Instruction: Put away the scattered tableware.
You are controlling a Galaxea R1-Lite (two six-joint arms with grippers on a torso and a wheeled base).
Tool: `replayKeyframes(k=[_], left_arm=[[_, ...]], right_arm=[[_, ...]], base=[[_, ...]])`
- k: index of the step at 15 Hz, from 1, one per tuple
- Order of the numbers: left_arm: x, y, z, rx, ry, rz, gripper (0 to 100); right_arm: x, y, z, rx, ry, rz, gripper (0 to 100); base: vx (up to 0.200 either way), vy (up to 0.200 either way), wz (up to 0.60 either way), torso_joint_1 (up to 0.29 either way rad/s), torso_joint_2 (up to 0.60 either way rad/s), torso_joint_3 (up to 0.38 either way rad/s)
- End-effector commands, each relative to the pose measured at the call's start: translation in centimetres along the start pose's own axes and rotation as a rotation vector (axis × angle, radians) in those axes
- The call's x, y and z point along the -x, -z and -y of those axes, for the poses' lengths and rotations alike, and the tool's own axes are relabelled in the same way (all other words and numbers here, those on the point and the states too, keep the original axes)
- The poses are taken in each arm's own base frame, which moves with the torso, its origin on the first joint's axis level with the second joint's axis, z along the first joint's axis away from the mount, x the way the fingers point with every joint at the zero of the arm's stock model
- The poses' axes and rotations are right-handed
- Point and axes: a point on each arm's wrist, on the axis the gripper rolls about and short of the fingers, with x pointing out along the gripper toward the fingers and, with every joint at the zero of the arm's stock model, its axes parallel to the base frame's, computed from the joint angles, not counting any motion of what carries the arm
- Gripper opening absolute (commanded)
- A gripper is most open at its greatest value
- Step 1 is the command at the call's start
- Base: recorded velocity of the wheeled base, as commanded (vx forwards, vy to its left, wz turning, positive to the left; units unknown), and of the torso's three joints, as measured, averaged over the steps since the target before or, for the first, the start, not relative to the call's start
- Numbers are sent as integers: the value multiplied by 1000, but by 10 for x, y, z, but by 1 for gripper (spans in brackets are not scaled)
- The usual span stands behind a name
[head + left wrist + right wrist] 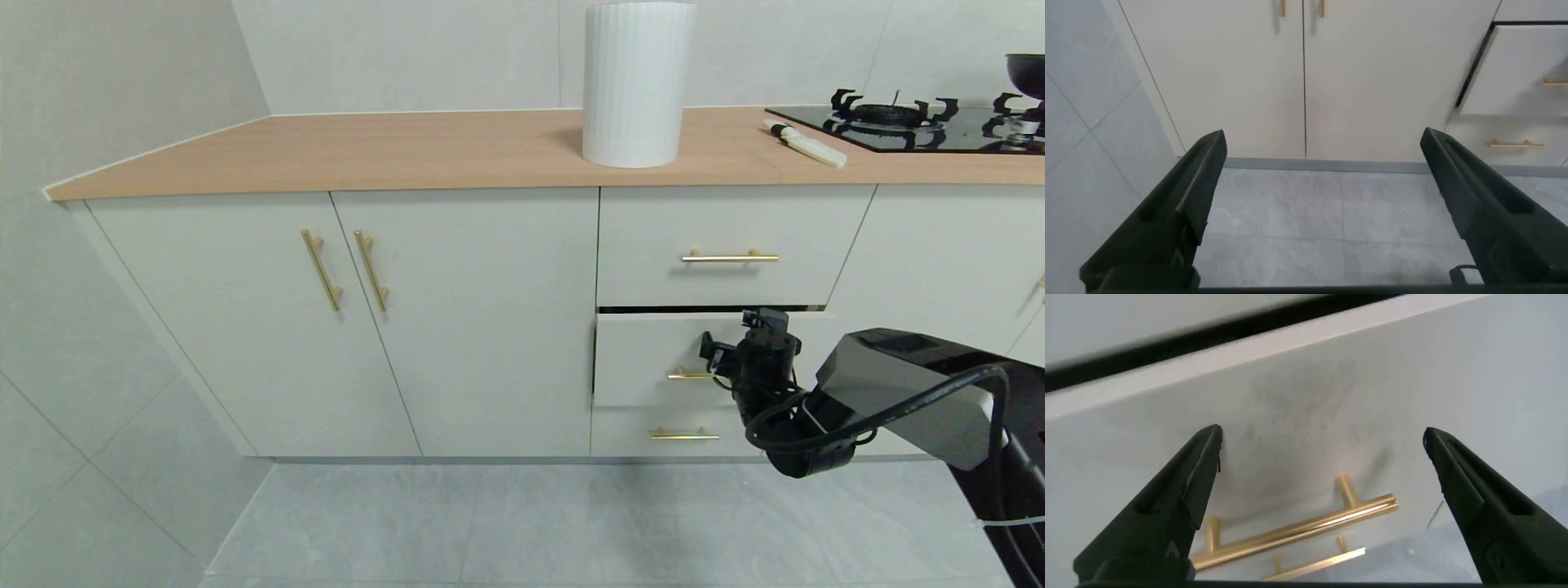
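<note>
A cream-coloured utensil with a dark end (804, 143) lies on the wooden countertop (408, 151), just left of the stove. Below it, the middle drawer (645, 359) stands slightly pulled out, with a dark gap along its top. My right gripper (739, 339) is close in front of that drawer, at its gold handle (690, 376). In the right wrist view the right gripper (1321, 437) is open, facing the drawer front with the handle (1298, 531) between and below the fingers, nothing gripped. My left gripper (1323, 135) is open and empty, low over the floor facing the cabinet doors.
A tall white ribbed canister (635, 82) stands on the counter. A black gas stove (914, 122) sits at the far right. The top drawer (729, 258) and bottom drawer (684, 435) are shut, as are two cabinet doors (351, 269). Grey tiled floor (531, 523) lies in front.
</note>
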Motion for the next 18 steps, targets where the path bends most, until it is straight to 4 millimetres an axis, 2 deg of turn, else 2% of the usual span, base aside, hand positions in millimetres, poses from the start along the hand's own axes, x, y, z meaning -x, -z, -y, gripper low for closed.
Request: replayKeyframes(k=[1,3,10,13,18], left_arm=[[0,0,0,0,-1,0,100],[0,0,0,0,-1,0,100],[0,0,0,0,-1,0,100],[0,0,0,0,-1,0,100],[0,0,0,0,-1,0,100]], right_arm=[[-9,1,3,-11,27,24,100],[-13,-3,3,-21,35,44,100],[-28,0,8,-32,92,83,100],[-37,-6,11,-46,134,126,100],[-39,-11,9,-50,131,140,100]], base=[[0,0,0,0,0,0],[0,0,0,0,0,0],[0,0,0,0,0,0],[0,0,0,0,0,0],[0,0,0,0,0,0]])
